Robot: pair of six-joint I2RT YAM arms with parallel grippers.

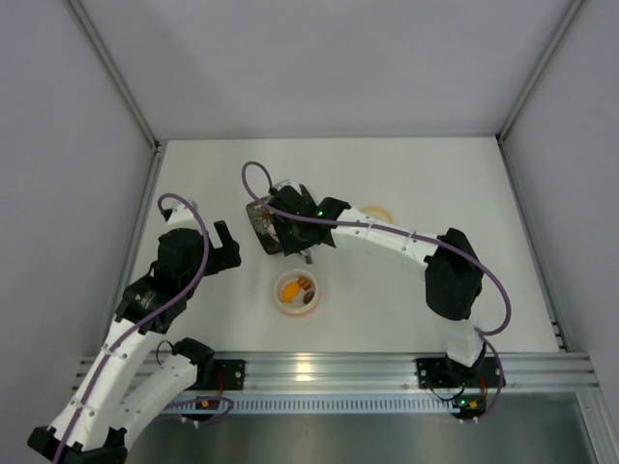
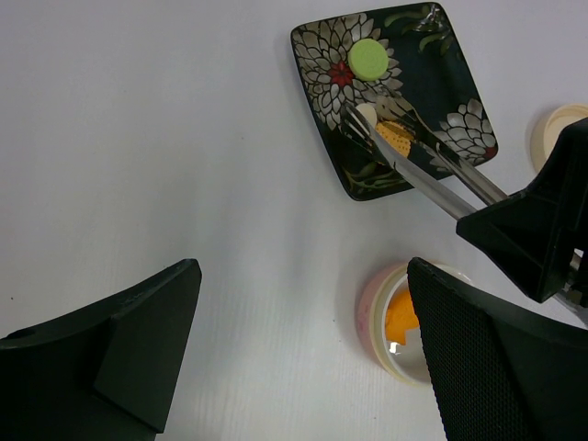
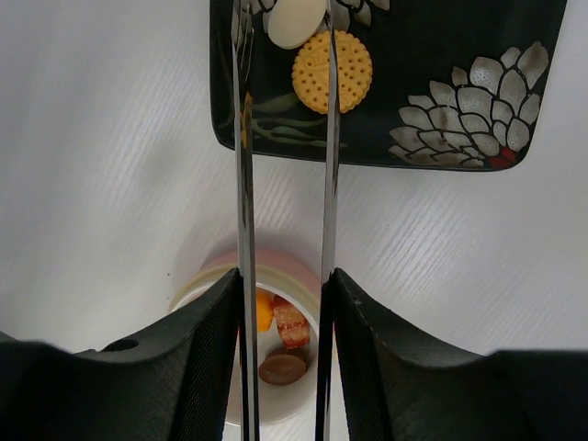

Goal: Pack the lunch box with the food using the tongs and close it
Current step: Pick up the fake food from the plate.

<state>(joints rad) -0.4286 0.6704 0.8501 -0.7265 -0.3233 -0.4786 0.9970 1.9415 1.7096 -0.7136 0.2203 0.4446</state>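
Note:
My right gripper (image 3: 285,287) is shut on the tongs (image 3: 243,184), whose two thin arms stand apart and reach over the black floral plate (image 3: 432,64). One arm crosses a round orange cracker (image 3: 347,73); a white piece (image 3: 294,20) lies between the arms. A green piece (image 2: 368,58) rests farther back on the plate (image 2: 446,78). The lunch box (image 1: 285,304) sits below the right gripper (image 1: 288,230), holding orange (image 3: 264,310), red-brown (image 3: 291,323) and brown (image 3: 282,367) pieces. My left gripper (image 2: 303,312) hangs open over bare table beside the lunch box (image 2: 372,312).
The cream lid (image 1: 377,213) lies on the table right of the plate, also at the left wrist view's right edge as a cream lid (image 2: 551,129). White walls enclose the table on three sides. The left gripper (image 1: 224,246) hovers left of the plate (image 1: 255,217).

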